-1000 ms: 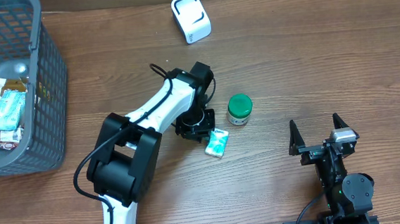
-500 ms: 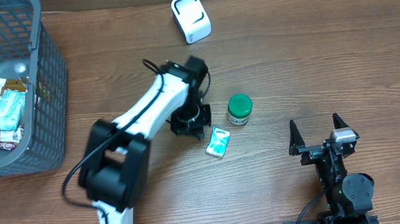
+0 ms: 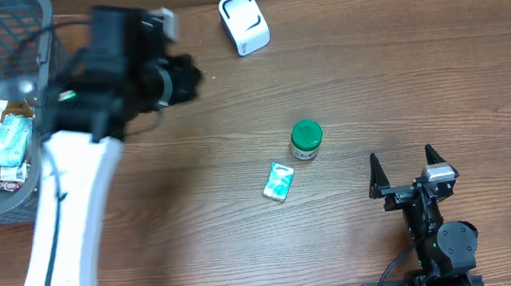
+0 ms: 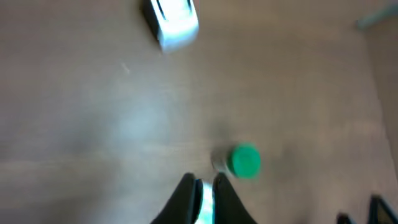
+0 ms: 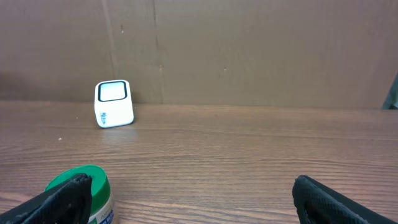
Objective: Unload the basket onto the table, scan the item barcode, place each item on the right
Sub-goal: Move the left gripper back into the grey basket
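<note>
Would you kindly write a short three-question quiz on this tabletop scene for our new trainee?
1. Which object lies closest to the round jar with the green lid? A) white boxy scanner B) small teal packet C) grey mesh basket
2. True or false: the right gripper is closed around the jar.
3. Which container holds the other wrapped packets?
Key: 1 B. 2 False; it stands open and empty, apart from the jar. 3 The grey mesh basket.
</note>
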`<state>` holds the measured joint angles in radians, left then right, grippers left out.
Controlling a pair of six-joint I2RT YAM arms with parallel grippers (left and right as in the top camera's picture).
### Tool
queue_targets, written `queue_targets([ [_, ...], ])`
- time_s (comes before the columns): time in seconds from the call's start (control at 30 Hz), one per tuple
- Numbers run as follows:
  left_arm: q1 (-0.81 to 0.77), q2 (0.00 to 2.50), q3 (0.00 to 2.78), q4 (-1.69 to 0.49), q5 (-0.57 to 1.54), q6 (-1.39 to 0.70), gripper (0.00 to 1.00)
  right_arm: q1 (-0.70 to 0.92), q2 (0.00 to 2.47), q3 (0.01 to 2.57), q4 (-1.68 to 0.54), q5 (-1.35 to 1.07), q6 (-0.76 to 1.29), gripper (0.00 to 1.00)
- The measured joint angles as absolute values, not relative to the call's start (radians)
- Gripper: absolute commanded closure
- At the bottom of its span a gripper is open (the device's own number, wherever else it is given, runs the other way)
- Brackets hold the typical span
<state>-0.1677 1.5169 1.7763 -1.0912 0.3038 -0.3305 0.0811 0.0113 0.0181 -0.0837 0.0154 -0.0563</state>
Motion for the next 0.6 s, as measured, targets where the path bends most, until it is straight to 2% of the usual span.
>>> queue_targets([
  [0.27, 0.101, 1.433, 1.778, -0.942, 0.303, -0.234, 0.39, 0.081, 0.011, 0.018, -0.084, 0.015, -0.056, 0.00],
  [0.47, 0.262, 1.434, 1.778, -0.899, 0.303, -0.200, 0.28, 0.081, 0.011, 0.018, -0.084, 0.015, -0.056, 0.00],
  [0.6, 0.360, 1.439, 1.778, -0.867, 0.303, -0.192, 0.24, 0.081, 0.011, 0.018, -0.084, 0.015, -0.056, 0.00],
])
